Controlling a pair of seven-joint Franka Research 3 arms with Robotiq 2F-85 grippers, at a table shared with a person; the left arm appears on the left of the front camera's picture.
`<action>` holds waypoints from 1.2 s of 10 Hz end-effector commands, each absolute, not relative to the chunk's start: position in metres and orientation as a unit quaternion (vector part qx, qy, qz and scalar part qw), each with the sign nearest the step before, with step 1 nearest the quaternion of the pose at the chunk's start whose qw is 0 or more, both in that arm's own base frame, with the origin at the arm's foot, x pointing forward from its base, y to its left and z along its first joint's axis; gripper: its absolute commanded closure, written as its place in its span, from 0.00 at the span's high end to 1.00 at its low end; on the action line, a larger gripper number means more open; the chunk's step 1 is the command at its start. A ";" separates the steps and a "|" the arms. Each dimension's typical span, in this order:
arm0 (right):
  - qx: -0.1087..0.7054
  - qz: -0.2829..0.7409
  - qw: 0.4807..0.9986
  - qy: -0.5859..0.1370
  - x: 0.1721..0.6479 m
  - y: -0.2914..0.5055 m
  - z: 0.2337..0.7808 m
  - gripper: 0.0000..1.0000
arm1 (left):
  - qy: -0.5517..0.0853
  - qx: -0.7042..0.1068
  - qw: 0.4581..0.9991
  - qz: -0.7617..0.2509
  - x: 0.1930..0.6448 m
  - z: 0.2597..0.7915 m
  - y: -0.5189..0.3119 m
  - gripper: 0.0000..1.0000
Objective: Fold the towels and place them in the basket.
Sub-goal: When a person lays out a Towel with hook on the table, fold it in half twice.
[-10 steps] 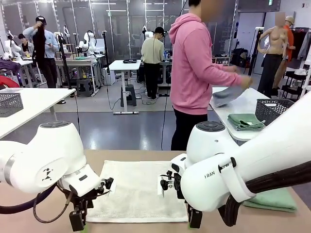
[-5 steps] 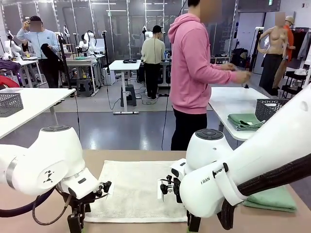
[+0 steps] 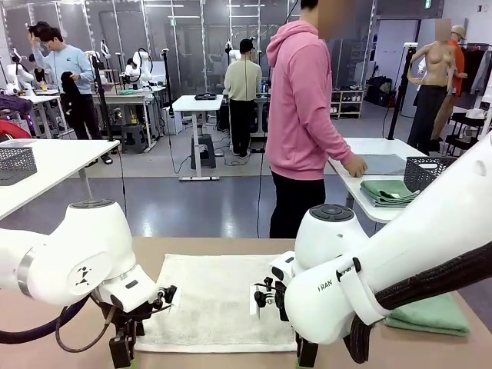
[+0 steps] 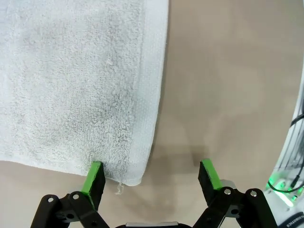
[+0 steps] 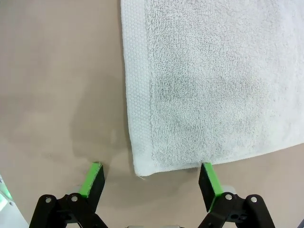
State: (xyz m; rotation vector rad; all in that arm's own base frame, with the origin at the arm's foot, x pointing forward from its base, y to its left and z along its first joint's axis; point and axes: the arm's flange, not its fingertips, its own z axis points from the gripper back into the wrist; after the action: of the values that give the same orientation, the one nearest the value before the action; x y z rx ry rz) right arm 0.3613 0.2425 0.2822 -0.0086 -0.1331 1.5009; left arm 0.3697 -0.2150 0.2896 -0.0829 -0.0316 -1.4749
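Observation:
A cream-white towel (image 3: 215, 301) lies flat and unfolded on the tan table (image 3: 231, 247) between my two arms. My left gripper (image 3: 121, 350) hangs low over its near left corner. In the left wrist view the left gripper (image 4: 152, 175) is open, straddling the corner of the towel (image 4: 80, 80). My right gripper (image 3: 306, 355) hangs over the near right corner. From the right wrist, the right gripper (image 5: 152, 178) is open, with the towel (image 5: 204, 80) corner between its fingers. A folded mint green towel (image 3: 430, 315) lies at the table's right. The basket is on the neighbouring white table.
A person in a pink hoodie (image 3: 304, 108) stands past the far edge, turned to a neighbouring white table (image 3: 369, 150) with a hand on a grey cloth (image 3: 384, 164). Folded green cloths (image 3: 388, 192) and a dark mesh container (image 3: 430, 173) sit there.
Both arms have sunk a little toward the near corners of the cream-white towel. The person has laid the grey cloth flat on the neighbouring table.

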 end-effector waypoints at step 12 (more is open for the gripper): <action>0.006 0.691 0.721 -0.046 0.371 0.243 0.282 0.00 | -0.005 -0.060 0.731 -0.680 0.385 0.289 -0.218 0.00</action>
State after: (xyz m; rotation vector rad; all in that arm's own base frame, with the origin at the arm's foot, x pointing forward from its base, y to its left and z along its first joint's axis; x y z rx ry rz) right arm 0.3740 0.2442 0.2895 -0.0014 -0.1368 1.4957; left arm 0.3832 -0.2182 0.2958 -0.0959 -0.0274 -1.4791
